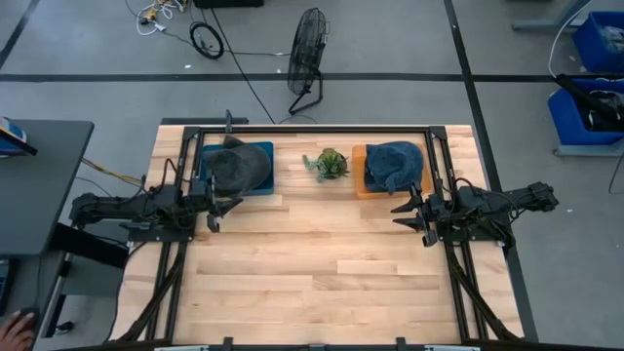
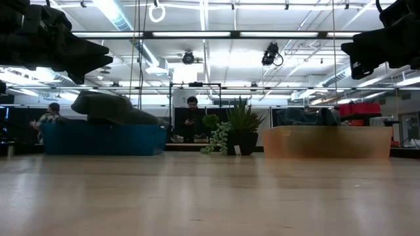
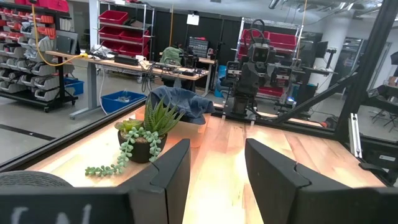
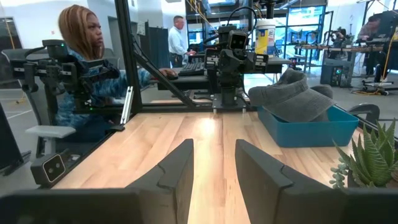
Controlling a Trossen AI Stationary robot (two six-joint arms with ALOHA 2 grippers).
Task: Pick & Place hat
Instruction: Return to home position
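Note:
A grey hat (image 1: 239, 166) (image 4: 295, 93) lies in a blue tray (image 1: 265, 174) (image 2: 105, 139) at the far left of the table. A blue denim hat (image 1: 395, 164) (image 3: 180, 102) lies in an orange tray (image 1: 359, 174) (image 2: 328, 141) at the far right. My left gripper (image 1: 213, 210) (image 3: 216, 152) hovers open just near of the blue tray, pointing right. My right gripper (image 1: 408, 214) (image 4: 214, 152) hovers open just near of the orange tray, pointing left. Neither touches anything.
A small potted succulent (image 1: 327, 164) (image 2: 239, 128) stands between the two trays at the far edge. Black frame rails (image 1: 312, 130) run along the far and side edges. Bare wood (image 1: 312, 273) spreads over the table's near half. A person (image 4: 87, 56) sits beyond the left arm.

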